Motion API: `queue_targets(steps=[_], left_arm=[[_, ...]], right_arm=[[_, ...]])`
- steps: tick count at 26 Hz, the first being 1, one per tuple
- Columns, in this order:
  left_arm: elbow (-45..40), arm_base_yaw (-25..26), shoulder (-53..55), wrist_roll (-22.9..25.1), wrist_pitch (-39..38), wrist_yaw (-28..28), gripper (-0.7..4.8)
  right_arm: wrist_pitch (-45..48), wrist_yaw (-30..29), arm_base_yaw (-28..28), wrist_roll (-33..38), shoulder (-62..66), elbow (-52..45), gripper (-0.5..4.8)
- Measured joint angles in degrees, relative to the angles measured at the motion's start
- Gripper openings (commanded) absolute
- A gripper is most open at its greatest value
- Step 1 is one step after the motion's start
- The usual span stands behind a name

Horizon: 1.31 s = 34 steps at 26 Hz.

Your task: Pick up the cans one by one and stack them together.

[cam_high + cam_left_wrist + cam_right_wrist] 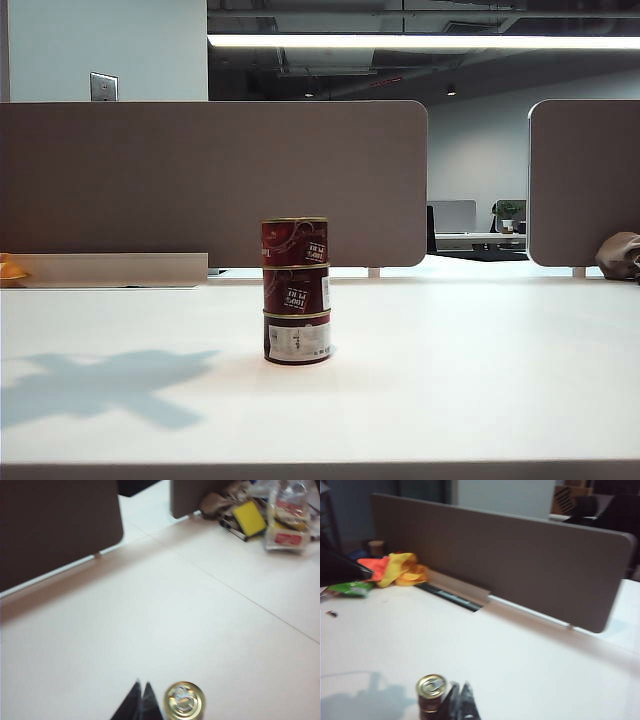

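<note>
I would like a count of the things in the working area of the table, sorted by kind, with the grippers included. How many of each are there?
Cans, stacked in one column: 3 (top can, middle can, bottom can)
Grippers, both shut and empty, above the table beside the stack: 2 (left gripper, right gripper)
Total: 5

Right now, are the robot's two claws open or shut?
Left gripper: shut, holding nothing, beside the cans.
Right gripper: shut, holding nothing, beside the cans.
</note>
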Motion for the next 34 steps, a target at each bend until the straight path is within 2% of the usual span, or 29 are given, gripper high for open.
queue_targets(steps=[3,9,13,34], left_arm=[[-6.91,0.00,-0.02,0.22,4.74,3.56,-0.06],[-14.38,0.00,0.66,0.22,11.37,4.11,-0.06],[-17.25,0.00,3.10,0.24,11.63,4.09,-0.05],[-17.38,0.00,3.78,0.22,9.77,4.07,-0.05]], right_arm=[[6.73,-5.33,0.04,0.00,1.05,-9.46,0.00],[12.22,-5.68,0.00,-0.02,2.97,-20.04,0.04],[14.10,-5.68,-0.04,-0.02,4.46,-24.63,0.04],[11.43,-5.70,-0.02,0.02,4.83,-25.90,0.04]])
